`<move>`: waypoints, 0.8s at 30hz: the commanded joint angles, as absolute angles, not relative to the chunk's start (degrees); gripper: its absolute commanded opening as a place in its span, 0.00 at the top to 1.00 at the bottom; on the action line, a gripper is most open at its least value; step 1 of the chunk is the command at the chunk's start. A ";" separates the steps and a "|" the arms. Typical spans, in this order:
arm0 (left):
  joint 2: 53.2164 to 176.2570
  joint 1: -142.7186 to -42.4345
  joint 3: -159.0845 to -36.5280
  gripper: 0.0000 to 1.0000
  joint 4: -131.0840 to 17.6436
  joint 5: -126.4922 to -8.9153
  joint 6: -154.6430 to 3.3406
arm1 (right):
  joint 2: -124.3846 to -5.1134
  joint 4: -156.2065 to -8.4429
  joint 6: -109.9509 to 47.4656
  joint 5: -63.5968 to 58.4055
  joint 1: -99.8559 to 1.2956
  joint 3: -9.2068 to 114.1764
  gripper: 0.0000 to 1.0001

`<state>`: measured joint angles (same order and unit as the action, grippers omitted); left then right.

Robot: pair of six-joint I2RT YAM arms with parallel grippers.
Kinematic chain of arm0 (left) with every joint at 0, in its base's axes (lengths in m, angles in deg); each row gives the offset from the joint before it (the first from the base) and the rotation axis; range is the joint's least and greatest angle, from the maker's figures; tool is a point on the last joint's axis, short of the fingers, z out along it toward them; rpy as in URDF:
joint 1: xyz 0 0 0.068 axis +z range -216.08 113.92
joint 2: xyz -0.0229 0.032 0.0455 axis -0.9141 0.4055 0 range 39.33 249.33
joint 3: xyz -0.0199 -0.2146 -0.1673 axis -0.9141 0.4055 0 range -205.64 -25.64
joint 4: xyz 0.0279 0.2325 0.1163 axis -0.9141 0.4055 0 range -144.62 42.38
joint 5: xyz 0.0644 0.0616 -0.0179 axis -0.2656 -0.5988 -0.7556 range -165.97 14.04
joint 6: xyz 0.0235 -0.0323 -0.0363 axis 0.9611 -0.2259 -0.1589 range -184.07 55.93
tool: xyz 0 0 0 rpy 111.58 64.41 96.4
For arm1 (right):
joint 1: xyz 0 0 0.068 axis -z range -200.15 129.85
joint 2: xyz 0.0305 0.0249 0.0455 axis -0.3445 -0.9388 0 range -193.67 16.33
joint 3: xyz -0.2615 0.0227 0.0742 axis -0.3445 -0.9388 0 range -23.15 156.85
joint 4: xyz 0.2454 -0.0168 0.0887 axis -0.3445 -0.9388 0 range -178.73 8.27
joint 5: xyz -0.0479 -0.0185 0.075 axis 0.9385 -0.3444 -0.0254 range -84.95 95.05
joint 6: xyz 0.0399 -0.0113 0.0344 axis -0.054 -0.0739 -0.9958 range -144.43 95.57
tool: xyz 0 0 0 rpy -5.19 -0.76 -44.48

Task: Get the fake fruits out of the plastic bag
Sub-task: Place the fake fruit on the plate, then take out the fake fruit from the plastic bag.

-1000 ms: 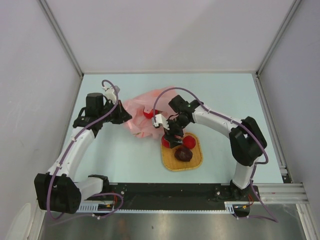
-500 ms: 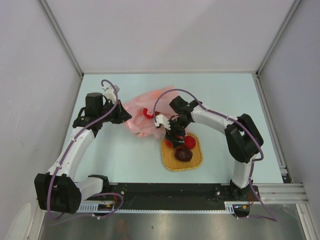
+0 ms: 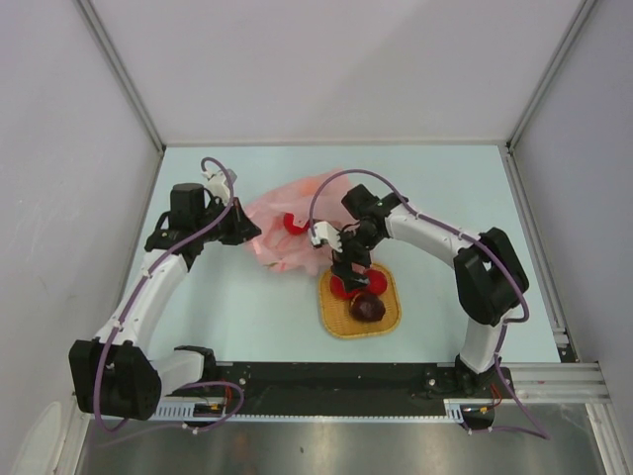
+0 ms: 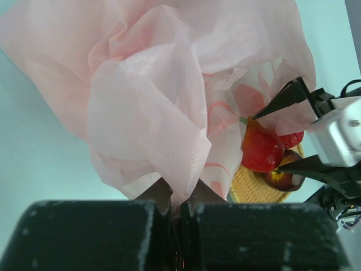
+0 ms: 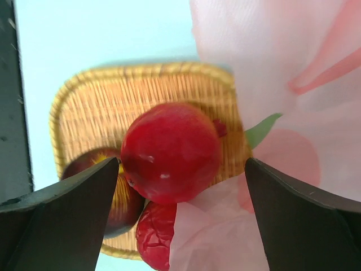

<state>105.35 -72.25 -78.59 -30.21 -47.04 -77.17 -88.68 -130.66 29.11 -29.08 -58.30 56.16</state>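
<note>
Right gripper (image 5: 180, 169): jaws spread wide, straddling the red fruit (image 5: 169, 152) without clamping it; a gap shows at one finger.
Red fruit: rests on the woven mat (image 5: 84, 107), between the two fingers, touching the dark purple fruit (image 5: 127, 203) and the second red fruit (image 5: 155, 234).
Left gripper (image 4: 180, 197): closed on a fold of the plastic bag (image 4: 146, 96).
Plastic bag: pink, crumpled on the table (image 3: 247, 297), its edge overlapping the mat.

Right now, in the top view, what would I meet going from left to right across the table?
Left pincer, shut on the bag's edge → pink plastic bag → woven mat → right arm's elbow.
</note>
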 commanded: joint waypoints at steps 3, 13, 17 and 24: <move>105.42 -71.79 -79.34 1.00 -32.91 -43.28 -78.05 | -87.63 -126.58 18.15 -37.40 -58.47 65.60 0.04; 103.84 -71.79 -80.04 1.00 -34.67 -37.47 -79.37 | -100.63 -104.41 -8.15 -21.24 -60.41 76.05 0.32; 102.79 -71.79 -79.95 1.00 -33.96 -37.65 -78.66 | -107.13 -102.30 -11.67 -12.74 -60.58 82.30 0.12; 102.17 -71.79 -79.25 1.00 -33.87 -36.94 -78.31 | -115.23 -99.49 -12.74 -4.89 -61.37 88.56 0.00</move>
<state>103.93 -72.21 -78.59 -32.68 -39.19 -78.62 -112.70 -103.16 -10.60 -11.53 -60.60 84.44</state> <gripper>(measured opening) 0.005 0.993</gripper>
